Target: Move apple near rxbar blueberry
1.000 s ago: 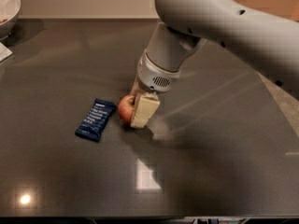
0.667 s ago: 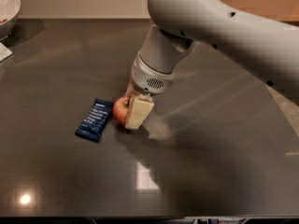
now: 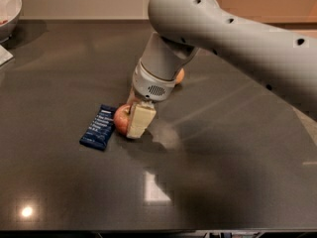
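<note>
Since pincer (image 3: 131, 120) clasps apple (image 3: 120, 119) low over worktop (image 3: 223, 182), just beside rxbar blueberry (image 3: 99, 127): settle it gently, release slowly, lift straight up; sideways drag likely rolls apple or shoves bar.

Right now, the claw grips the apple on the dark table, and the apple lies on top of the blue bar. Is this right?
One part is wrong: the apple is not on top of the rxbar blueberry but beside it, off its right edge in the camera view. The claw does grip the apple on the dark table.
</note>
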Controlling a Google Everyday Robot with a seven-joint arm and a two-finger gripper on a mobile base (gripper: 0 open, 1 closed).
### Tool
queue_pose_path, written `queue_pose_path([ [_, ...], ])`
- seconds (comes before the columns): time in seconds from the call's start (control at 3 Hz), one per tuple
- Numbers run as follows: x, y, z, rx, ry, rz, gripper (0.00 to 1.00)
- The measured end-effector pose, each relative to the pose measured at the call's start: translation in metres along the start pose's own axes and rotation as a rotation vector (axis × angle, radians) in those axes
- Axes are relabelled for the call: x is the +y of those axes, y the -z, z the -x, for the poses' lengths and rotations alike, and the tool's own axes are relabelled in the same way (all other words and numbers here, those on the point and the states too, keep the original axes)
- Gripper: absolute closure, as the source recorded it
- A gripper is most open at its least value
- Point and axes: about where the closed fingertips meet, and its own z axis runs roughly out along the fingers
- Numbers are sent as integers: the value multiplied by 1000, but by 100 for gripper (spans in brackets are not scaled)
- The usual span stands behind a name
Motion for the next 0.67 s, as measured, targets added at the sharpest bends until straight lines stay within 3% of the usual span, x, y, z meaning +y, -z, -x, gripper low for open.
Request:
queue_pose_path([
  [0.67,-4,-3,-1,-15,2,0,36],
])
